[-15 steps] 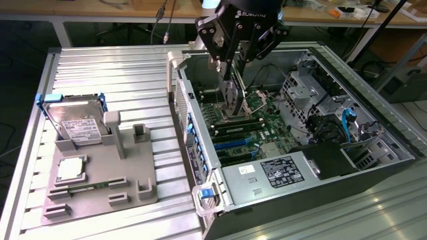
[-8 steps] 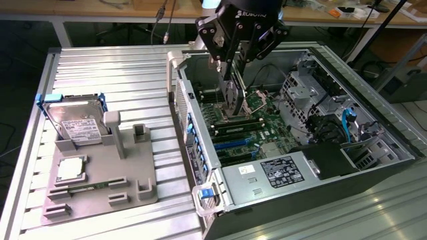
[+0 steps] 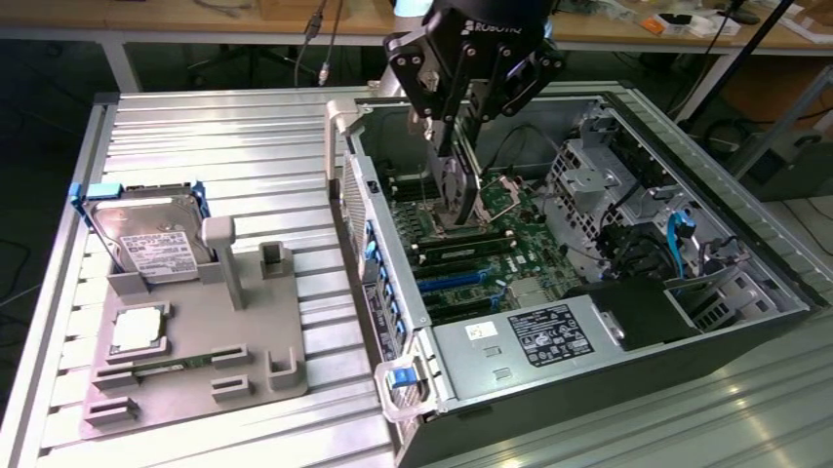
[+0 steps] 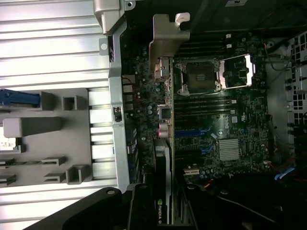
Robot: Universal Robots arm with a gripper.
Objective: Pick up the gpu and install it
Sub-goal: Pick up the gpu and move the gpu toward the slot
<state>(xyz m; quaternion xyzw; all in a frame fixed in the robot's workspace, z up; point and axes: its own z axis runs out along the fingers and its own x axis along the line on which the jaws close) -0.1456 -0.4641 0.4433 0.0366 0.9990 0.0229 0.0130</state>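
Observation:
The gpu (image 3: 454,190) is a thin dark card with a silvery end bracket. It hangs on edge well above the open computer case (image 3: 358,185), over the motherboard (image 3: 521,244) beside the processor socket. My gripper (image 3: 452,136) comes down from above and is shut on the card's upper edge. The wrist view looks along the card: the gpu (image 4: 165,143) runs edge-on from the gripper (image 4: 165,211) out to its bracket (image 4: 165,40), over the board near the case's rear wall. The blue expansion slots (image 3: 450,283) lie closer to the power supply.
A grey holder (image 3: 195,341) on the slatted metal table (image 3: 221,136) carries a silver hard drive (image 3: 150,244) and a green memory stick (image 3: 163,366). Inside the case are the power supply (image 3: 547,336), drive cages (image 3: 592,175) and cables (image 3: 677,239).

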